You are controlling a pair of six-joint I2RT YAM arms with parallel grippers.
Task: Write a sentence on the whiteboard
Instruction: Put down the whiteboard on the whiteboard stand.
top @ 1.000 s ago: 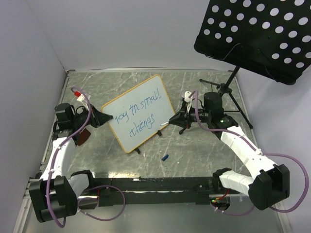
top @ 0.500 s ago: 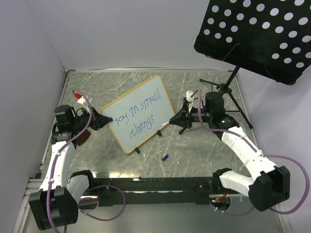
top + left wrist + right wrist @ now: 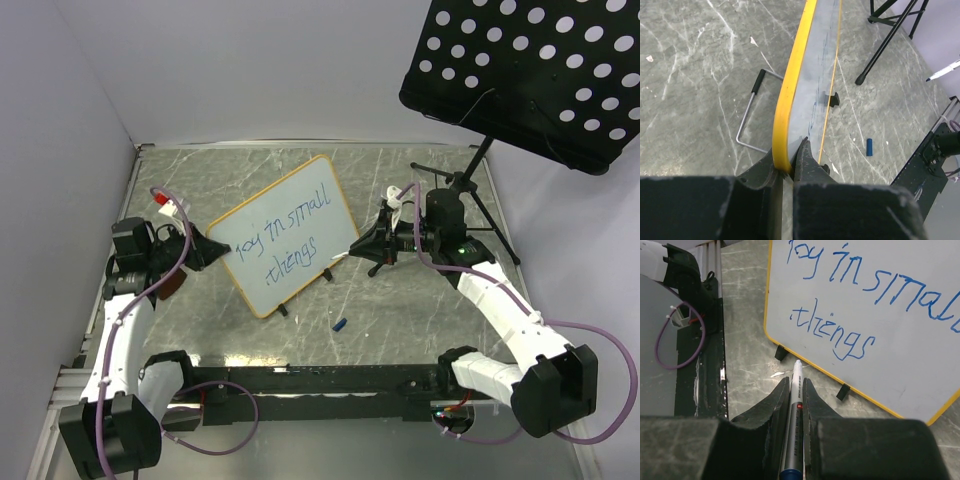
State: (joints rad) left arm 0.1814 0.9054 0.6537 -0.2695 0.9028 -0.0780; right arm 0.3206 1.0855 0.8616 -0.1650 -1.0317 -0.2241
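The whiteboard (image 3: 258,280) stands propped on the grey marble-patterned table (image 3: 400,300), left of centre and turned at a slant, its white face ringed by a thin orange-yellow frame and resting on two small black clip feet (image 3: 781,352). The sentence (image 3: 288,222) runs across it in thin blue marker, two lines reading roughly "joy in small" over "things". The left gripper (image 3: 791,162) is clenched on the board's left edge, its fingers pinching the frame. The right gripper (image 3: 796,385) is closed around a white marker (image 3: 797,372), whose tip hangs just off the board's lower right edge, near one clip foot. A small blue cap (image 3: 339,324) lies loose on the table in front of the board. Behind the board a bent wire support (image 3: 758,82) with a black sleeve rests on the table. A black perforated music stand (image 3: 525,70) rises at the far right, its tripod legs planted just behind the right arm's wrist. In the right wrist view the first line runs out of frame at the right, and the left wrist view shows the board almost edge-on, so its writing cannot be read there.
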